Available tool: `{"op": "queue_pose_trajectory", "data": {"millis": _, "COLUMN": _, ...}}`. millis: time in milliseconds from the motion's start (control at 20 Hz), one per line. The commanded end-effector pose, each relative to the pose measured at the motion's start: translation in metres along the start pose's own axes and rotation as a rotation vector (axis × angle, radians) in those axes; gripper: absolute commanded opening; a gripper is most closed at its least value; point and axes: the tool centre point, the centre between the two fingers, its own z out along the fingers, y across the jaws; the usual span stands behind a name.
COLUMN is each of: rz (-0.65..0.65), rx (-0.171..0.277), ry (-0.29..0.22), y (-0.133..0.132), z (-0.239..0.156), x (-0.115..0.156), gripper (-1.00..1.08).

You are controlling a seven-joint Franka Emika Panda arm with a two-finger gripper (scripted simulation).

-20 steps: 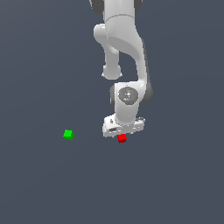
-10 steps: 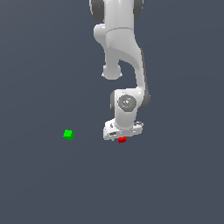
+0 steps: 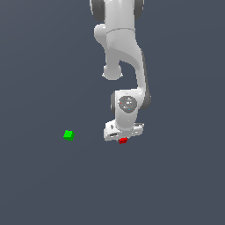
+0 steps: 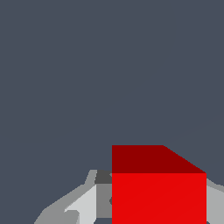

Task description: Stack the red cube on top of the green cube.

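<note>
The red cube point(image 3: 123, 140) lies on the floor right under the white hand, mostly covered by it in the exterior view. My gripper point(image 3: 122, 136) is down around it. In the wrist view the red cube point(image 4: 158, 192) fills the space between the fingers point(image 4: 103, 197), which press against both of its sides, so the gripper is shut on it. The green cube point(image 3: 68, 135) sits alone on the floor toward the exterior view's left, well apart from the gripper. It is out of the wrist view.
A plain dark grey floor point(image 3: 176, 184) surrounds both cubes. The white arm point(image 3: 125, 57) rises above the gripper toward the top of the exterior view.
The hand came down over the red cube, hiding most of it. The cube and the green cube have stayed where they were.
</note>
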Motion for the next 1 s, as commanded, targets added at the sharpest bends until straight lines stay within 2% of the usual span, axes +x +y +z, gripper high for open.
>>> {"op": "queue_pose_trajectory", "data": {"millis": 0, "rz": 0.0, "rx": 0.0, "ry": 0.0, "y": 0.0, "z": 0.0, "x": 0.0, "gripper": -1.0}}
{"op": "queue_pose_trajectory", "data": {"millis": 400, "rz": 0.0, "rx": 0.0, "ry": 0.0, "y": 0.0, "z": -0.015, "x": -0.001, "gripper": -1.0}}
{"op": "queue_pose_trajectory", "data": {"millis": 950, "rz": 0.0, "rx": 0.0, "ry": 0.0, "y": 0.0, "z": -0.084, "x": -0.002, "gripper": -1.0}}
